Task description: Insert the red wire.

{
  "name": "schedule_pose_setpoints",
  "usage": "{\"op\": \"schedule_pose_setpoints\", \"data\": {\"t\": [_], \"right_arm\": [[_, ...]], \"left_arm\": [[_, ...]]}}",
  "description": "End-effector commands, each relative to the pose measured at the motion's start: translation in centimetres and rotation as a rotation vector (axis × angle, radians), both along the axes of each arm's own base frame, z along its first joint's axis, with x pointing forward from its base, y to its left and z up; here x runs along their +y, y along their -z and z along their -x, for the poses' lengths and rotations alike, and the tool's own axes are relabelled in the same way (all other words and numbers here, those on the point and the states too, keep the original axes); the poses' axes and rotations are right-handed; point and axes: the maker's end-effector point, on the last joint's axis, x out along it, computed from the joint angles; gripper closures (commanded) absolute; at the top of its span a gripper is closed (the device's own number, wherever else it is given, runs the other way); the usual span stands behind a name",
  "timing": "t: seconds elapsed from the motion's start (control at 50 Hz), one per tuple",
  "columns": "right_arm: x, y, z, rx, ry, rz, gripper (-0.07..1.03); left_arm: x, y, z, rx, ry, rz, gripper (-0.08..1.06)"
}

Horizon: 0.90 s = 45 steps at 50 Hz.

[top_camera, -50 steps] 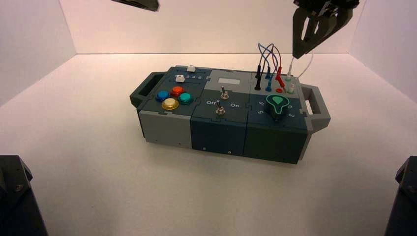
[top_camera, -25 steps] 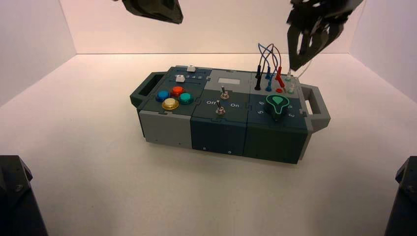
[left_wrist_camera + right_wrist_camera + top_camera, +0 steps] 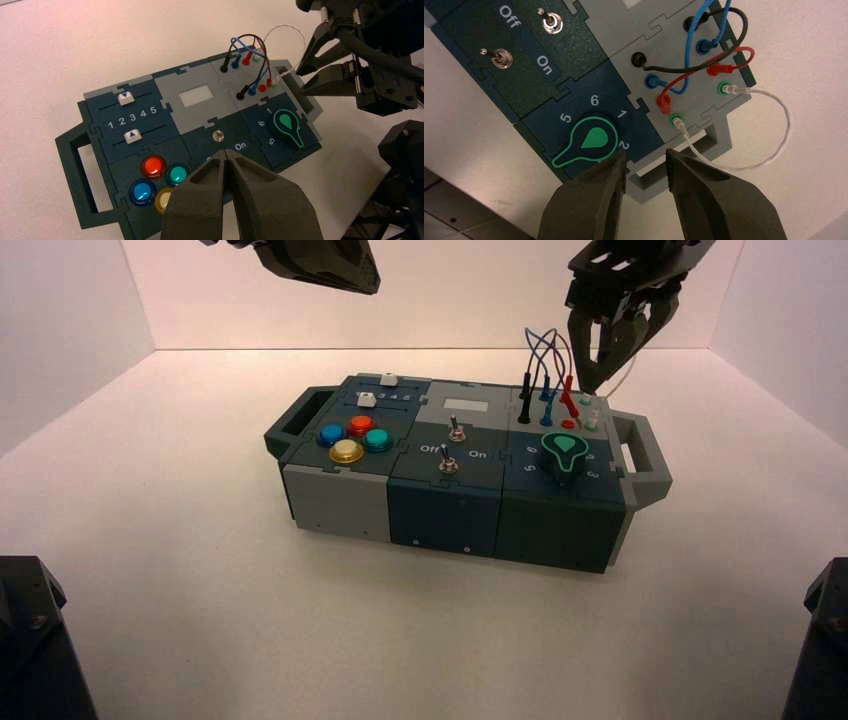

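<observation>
The red wire [image 3: 704, 70] looks light and limp — best pinched by a stiff red plug [image 3: 718, 69] at the box's [image 3: 340, 502] far right — right gripper [image 3: 645, 160] released above it, left gripper [image 3: 227, 159] clenched on nothing.

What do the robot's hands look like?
Both are dark, nearly black. The left gripper has two thick, matte wedge-shaped fingers. The right gripper has pointed claw-like fingers on a blocky body, with black cables running along it.

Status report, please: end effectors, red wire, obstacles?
Right end effector open above wire corner. Left end effector shut, hovering over box. Red wire not held. Blue wire and black wire cross it.
</observation>
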Motion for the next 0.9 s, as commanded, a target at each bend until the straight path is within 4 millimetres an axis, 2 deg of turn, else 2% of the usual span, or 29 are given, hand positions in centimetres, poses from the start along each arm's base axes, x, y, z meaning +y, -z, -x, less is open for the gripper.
{"op": "schedule_pose_setpoints", "data": {"t": [0.02, 0.44, 0.9], "right_arm": [[0.6, -1.0, -1.4, 0.002, -0.015, 0.028, 0.53], [1.1, 0.7, -2.8, 0.060, -0.022, 0.085, 0.53], [1.6, 1.2, -3.9, 0.077, -0.029, 0.116, 0.52]], "left_arm": [[-0.3, -0.7, -0.1, -0.013, 0.002, 0.017, 1.01], [0.0, -0.3, 0.1, -0.013, 0.007, 0.007, 1.01], [-0.1, -0.5, 0.1, -0.025, 0.013, 0.006, 1.01]]}}
